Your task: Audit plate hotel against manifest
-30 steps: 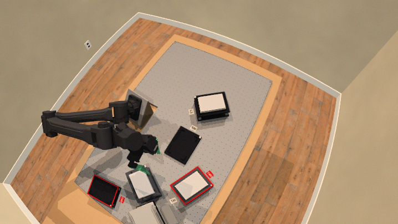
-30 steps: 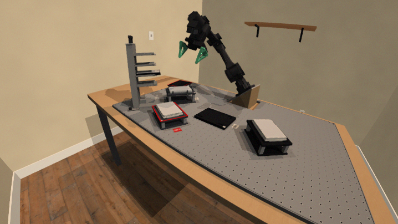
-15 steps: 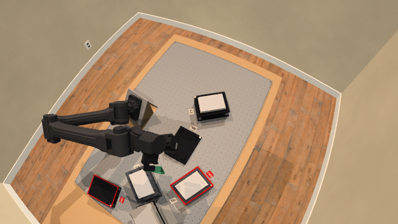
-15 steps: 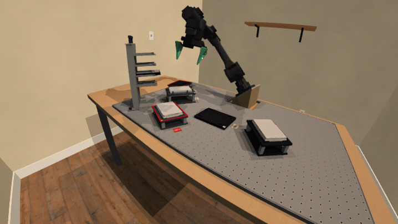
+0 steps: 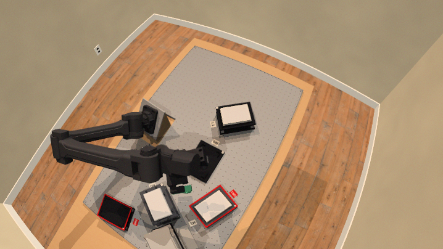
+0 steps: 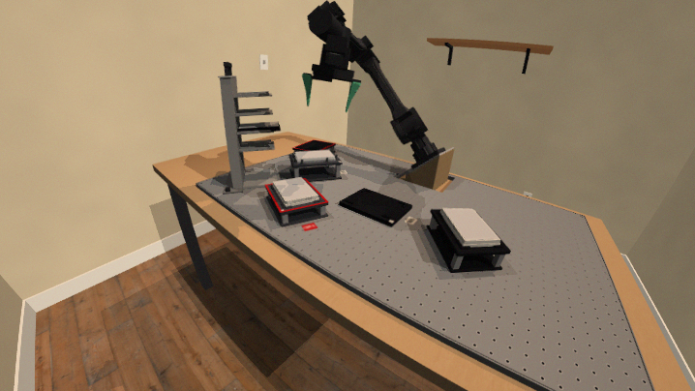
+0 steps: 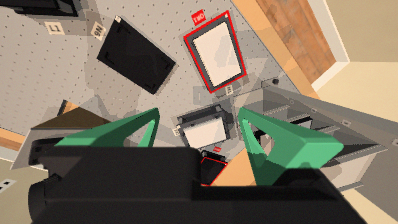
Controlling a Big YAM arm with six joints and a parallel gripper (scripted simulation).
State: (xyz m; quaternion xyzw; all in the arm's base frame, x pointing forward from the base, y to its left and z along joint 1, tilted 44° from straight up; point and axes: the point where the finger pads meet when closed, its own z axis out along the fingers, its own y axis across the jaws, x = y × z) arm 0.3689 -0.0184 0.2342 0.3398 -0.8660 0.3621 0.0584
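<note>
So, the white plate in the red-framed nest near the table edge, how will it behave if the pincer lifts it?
The flat white rectangular plate looks rigid, so it should not flex. Its low, wide shape probably will not tip. It likely fits between the open pincer fingers, though its smooth sides may slip.

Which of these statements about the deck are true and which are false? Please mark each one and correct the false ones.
1. The end effector is open and holds nothing, high above the deck. True.
2. Both red-framed quarantine nests carry a white plate. False: one red-framed nest carries a white plate; the other shows only a black surface.
3. The black-framed nest at the far end from the plate hotel carries a white plate. True.
4. The flat black nest in the middle of the deck carries a plate. False: nothing lies on it.
5. The end effector's fingers are red. False: they are green.
</note>
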